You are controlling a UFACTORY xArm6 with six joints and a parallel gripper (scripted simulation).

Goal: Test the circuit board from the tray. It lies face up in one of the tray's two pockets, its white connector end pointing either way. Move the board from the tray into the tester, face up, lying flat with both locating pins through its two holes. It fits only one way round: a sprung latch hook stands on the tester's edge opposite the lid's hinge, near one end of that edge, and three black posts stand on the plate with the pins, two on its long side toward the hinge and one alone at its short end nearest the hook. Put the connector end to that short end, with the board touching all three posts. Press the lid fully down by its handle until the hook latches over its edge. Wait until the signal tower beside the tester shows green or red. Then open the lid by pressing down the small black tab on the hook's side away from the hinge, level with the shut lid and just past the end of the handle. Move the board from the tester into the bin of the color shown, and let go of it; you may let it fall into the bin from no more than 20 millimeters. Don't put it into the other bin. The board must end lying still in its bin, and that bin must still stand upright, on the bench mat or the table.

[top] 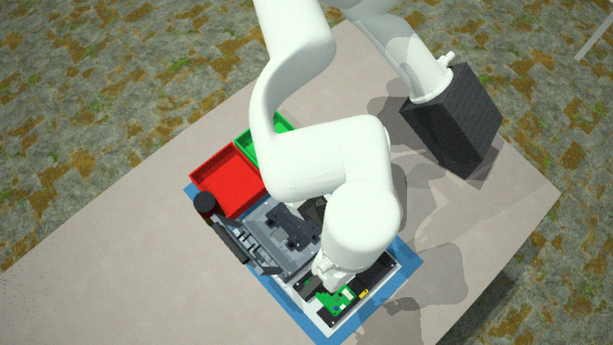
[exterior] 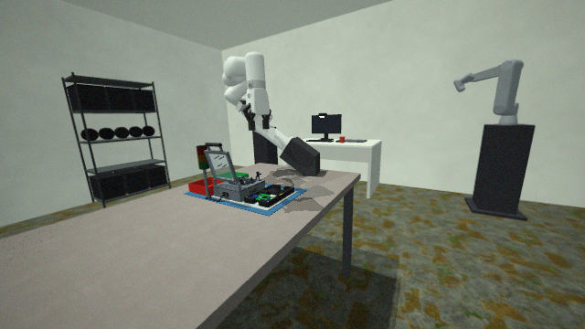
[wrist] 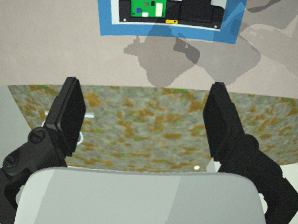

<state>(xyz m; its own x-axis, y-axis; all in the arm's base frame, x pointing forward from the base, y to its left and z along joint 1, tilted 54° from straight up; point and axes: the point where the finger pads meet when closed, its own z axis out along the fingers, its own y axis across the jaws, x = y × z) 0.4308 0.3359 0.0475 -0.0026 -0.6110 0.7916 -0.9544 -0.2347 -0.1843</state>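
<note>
Board (top: 337,301) (exterior: 262,197) (wrist: 148,8), lower middle of the top view: green, dotted white and blue
Bin (top: 229,179) (exterior: 197,186), left of centre: red
Mat (top: 407,256) (exterior: 270,211) (wrist: 172,34): blue
Tool (exterior: 259,120) (wrist: 144,94): black
Floor (top: 120,81) (exterior: 439,256) (wrist: 145,130): grey, patched ochre and green
Arm (top: 306,160) (exterior: 256,68): white

The white arm (top: 306,163) (exterior: 255,68) has smooth, rounded tubular links and bulging elbows; its angular dark base block (top: 450,120) (exterior: 300,156) sits near the counter's far end. The gripper (exterior: 259,123) (wrist: 144,94) has black, blocky fingers.
</note>
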